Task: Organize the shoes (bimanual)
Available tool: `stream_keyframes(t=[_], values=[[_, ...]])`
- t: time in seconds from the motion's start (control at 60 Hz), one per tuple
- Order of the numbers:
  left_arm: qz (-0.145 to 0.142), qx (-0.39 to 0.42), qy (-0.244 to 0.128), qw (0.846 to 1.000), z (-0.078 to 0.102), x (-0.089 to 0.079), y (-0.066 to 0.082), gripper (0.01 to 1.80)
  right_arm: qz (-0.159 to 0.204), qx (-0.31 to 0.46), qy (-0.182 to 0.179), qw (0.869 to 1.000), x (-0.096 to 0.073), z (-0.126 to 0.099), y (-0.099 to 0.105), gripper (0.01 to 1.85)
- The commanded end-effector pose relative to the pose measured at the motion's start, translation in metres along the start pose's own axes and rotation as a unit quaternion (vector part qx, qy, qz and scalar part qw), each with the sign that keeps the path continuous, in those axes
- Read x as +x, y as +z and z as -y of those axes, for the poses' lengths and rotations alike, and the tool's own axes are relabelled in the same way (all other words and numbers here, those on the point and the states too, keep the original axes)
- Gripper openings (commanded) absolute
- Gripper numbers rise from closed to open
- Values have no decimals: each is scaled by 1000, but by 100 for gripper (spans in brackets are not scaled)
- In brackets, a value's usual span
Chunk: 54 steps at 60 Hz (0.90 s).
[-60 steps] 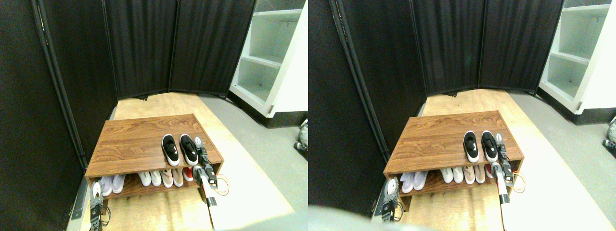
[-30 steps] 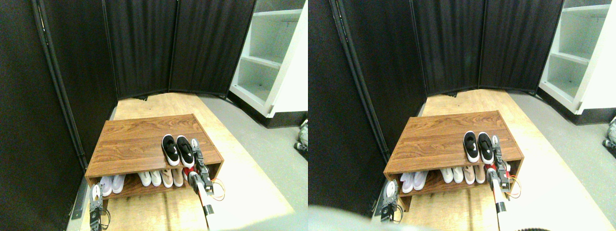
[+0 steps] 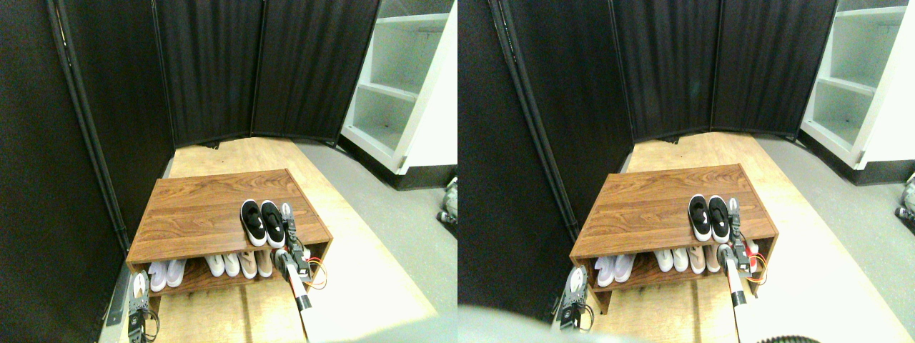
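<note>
Shoes (image 3: 261,223) sit side by side, touching, on the rack top (image 3: 200,211); pairing step looks nearly done. Right gripper (image 3: 287,218) rests against the right shoe's outer side; left gripper (image 3: 138,289) hangs low, well apart. Jaw state of both cannot be told; next move probably calls for a clean retreat without dragging the shoe.

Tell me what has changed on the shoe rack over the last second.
The right black shoe has slid left until it sits against the left black shoe, closing the gap. The right gripper moved left with it, alongside its outer side. The left shoe, the left gripper and the lower-shelf shoes stayed put.

The paired wide-angle views look forward and down from above, sharing the wooden rack (image 3: 214,207).
</note>
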Motion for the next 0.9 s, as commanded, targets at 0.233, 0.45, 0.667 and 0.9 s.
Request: stream_keyframes(t=[0.233, 0.45, 0.667, 0.9], values=[[5, -5, -22, 1000, 4, 4, 3, 1, -10, -3, -10, 1000, -5, 14, -17, 1], [7, -5, -19, 1000, 1, 5, 6, 1, -3, -9, -16, 1000, -2, 10, -7, 1], [1, -4, -19, 1000, -1, 8, 4, 1, -5, -65, 32, 997, -12, -16, 12, 1], [-6, -9, -17, 1000, 0, 12, 1, 1, -3, -100, 93, 991, -37, -57, 48, 1]])
